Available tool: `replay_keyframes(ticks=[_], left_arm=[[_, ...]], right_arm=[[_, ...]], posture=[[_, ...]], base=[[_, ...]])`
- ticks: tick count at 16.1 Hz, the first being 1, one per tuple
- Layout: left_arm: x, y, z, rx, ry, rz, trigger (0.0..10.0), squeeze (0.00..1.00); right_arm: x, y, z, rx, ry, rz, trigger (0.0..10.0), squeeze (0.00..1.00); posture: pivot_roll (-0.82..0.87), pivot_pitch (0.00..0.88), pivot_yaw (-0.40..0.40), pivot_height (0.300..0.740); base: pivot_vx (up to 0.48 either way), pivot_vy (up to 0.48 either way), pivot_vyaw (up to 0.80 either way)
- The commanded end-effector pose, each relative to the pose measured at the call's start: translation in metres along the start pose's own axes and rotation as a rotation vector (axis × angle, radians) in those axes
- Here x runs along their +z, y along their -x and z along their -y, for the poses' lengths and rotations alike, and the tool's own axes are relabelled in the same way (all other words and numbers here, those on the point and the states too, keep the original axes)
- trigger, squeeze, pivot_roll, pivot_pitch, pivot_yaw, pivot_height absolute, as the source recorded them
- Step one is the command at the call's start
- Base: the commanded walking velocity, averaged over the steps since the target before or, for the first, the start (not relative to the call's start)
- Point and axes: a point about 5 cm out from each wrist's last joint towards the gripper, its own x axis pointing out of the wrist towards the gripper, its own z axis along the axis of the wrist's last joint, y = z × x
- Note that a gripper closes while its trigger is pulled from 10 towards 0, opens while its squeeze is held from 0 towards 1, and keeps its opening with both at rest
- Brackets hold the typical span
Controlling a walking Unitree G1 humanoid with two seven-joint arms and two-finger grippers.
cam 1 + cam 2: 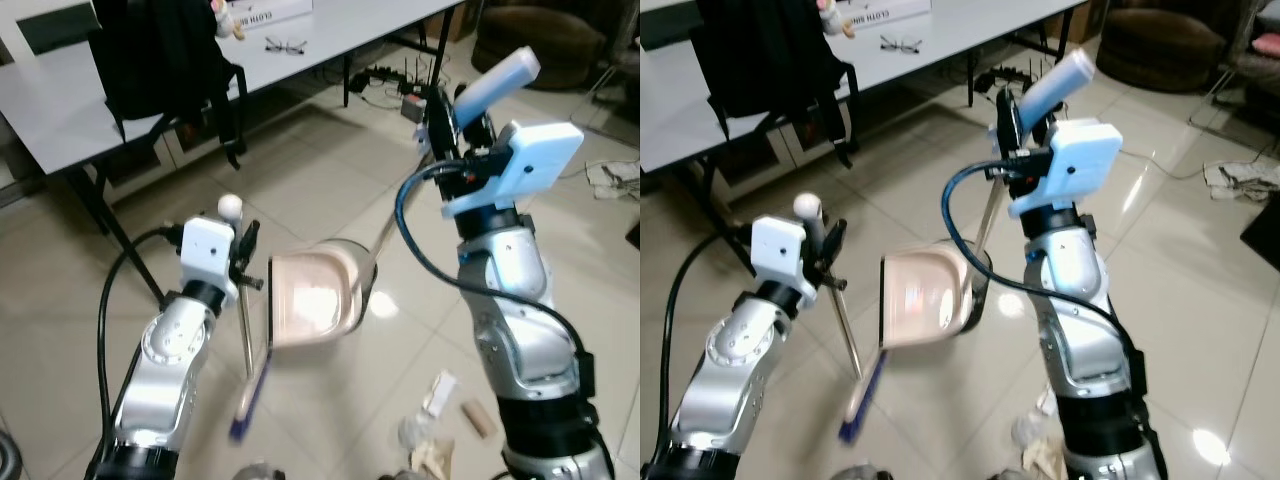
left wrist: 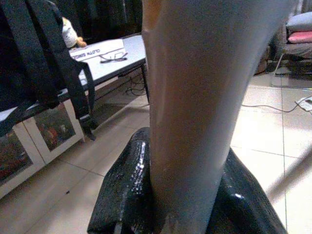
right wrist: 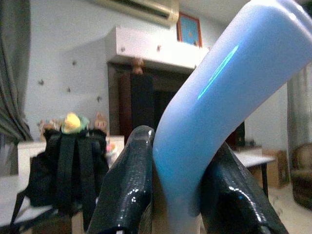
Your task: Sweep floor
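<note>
My left gripper [image 1: 243, 262] is shut on the thin metal handle of a broom [image 1: 244, 335]. The handle ends in a white ball [image 1: 230, 207], and its blue bristles [image 1: 247, 403] hang blurred near the floor. In the left wrist view the handle [image 2: 195, 112] sits between the black fingers [image 2: 126, 195]. My right gripper [image 1: 445, 125], raised high, is shut on the light blue grip [image 1: 497, 83] of a dustpan. A slim rod leads down to its pinkish pan [image 1: 312, 298], which hangs tilted above the tiles between my arms. Scraps of litter [image 1: 440, 395] lie on the floor by my right side.
A white table [image 1: 330, 30] stands ahead with glasses [image 1: 286, 45] and a black backpack [image 1: 160, 60] on it. Cables and a power strip [image 1: 400, 82] lie under its right end. A dark seat [image 1: 530, 40] is at far right, and a cloth [image 1: 615, 180] lies on the tiles.
</note>
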Motion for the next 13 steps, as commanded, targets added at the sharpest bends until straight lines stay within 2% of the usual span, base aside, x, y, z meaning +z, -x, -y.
replay_keyframes(ticks=[1,5,7,13], left_arm=[[0.011,-0.001,-0.002,-0.006,-0.030,0.035,10.0,0.00],[0.013,-0.001,-0.003,-0.006,-0.035,0.036,10.0,0.00],[0.015,-0.001,-0.002,-0.008,-0.041,0.039,10.0,0.00],[0.022,-0.005,-0.007,0.002,-0.057,0.051,10.0,0.00]], right_arm=[[0.008,0.002,0.001,-0.007,-0.015,0.017,10.0,0.00],[0.005,0.006,0.009,-0.035,-0.019,-0.025,10.0,0.00],[0.004,0.007,0.010,-0.031,0.010,-0.047,10.0,0.00],[-0.009,0.018,0.021,-0.032,0.110,-0.122,10.0,0.00]], posture=[[0.00,0.034,0.058,0.740],[0.00,0.028,0.055,0.740],[0.00,0.027,0.054,0.740],[0.00,0.035,0.058,0.740]], base=[[-0.285,0.000,0.00],[-0.287,0.000,0.00],[-0.287,0.000,0.00],[-0.288,0.000,0.74]])
